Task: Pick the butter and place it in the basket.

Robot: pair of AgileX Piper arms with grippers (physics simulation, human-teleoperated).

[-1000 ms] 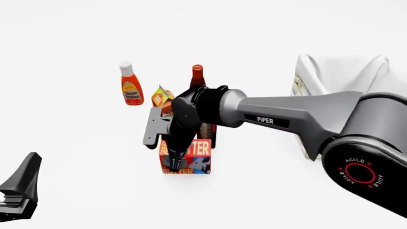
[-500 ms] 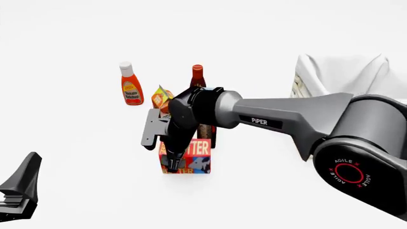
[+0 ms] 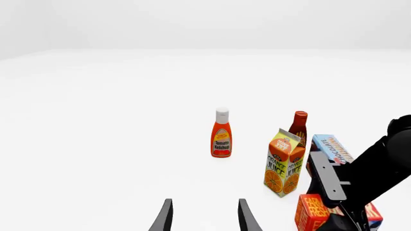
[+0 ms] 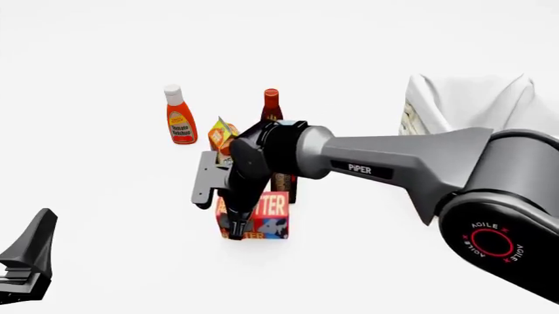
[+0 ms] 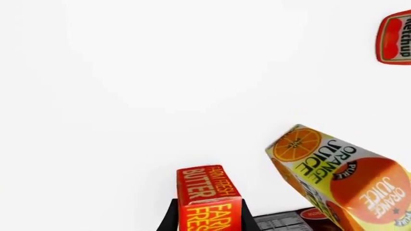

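Right claw grips the butter box between its fingers; left claw hangs open, holding nothing.

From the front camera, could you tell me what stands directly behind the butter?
Behind the butter stands the chocolate pudding box, mostly covered by the right arm; the orange juice carton is further back.

My claw has the butter between its two dark fingers. An orange juice carton leans close beside it; a ketchup label sits farther off.
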